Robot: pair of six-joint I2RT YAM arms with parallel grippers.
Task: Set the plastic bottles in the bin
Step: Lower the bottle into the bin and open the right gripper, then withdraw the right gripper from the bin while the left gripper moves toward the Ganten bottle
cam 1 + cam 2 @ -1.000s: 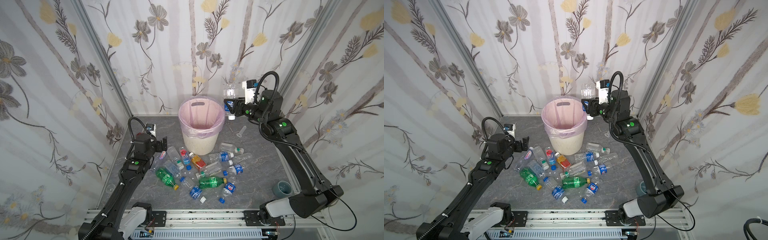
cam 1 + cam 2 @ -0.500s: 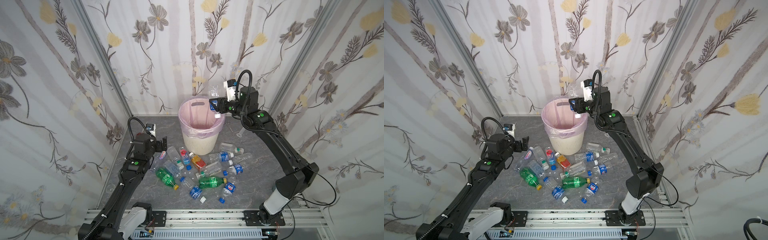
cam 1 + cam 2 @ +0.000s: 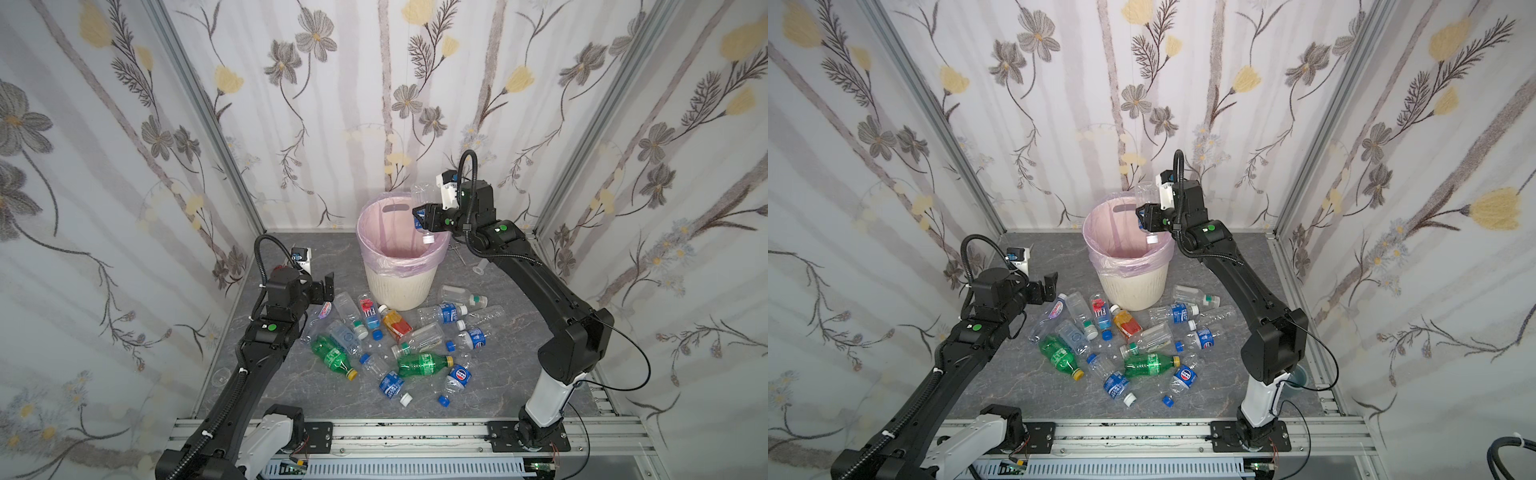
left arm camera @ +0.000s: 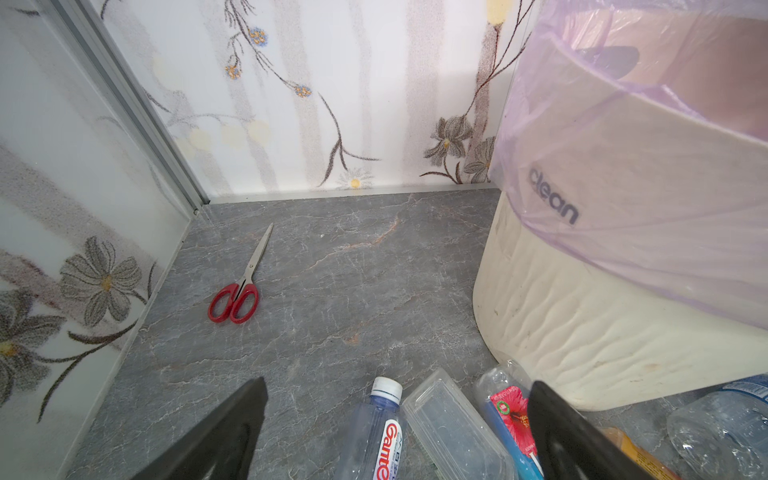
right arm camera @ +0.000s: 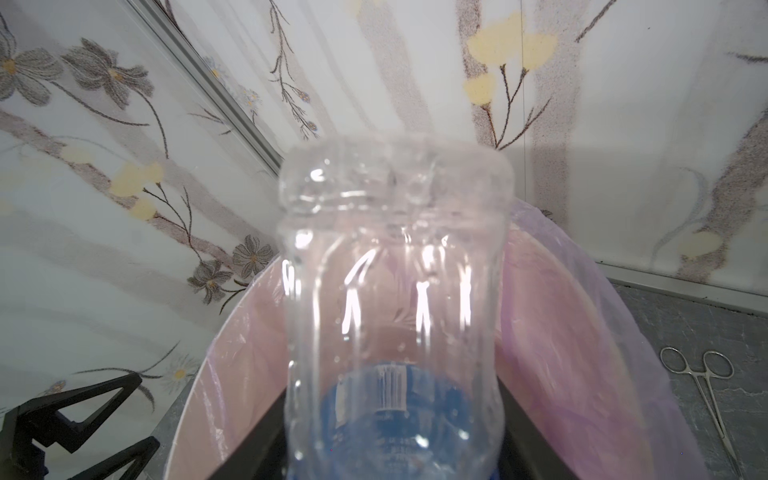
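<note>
The left end effector (image 3: 326, 286) hung spread and empty beside the plastic bottles (image 3: 422, 365) strewn on the tabletop (image 3: 316, 390) before the bin (image 3: 395, 286). The right end effector (image 3: 422, 220) pinched a clear bottle (image 3: 423, 194), cap down, over the bin's mouth.

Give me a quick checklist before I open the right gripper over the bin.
1. Right gripper shut on the clear bottle: ok.
2. Its white cap points down, inside the bin rim in both top views: ok.
3. Bin upright, pink liner in place: ok.
4. Left gripper open, low by the loose bottles, apart from the bin: ok.
5. Bin's contents: cannot tell.
</note>
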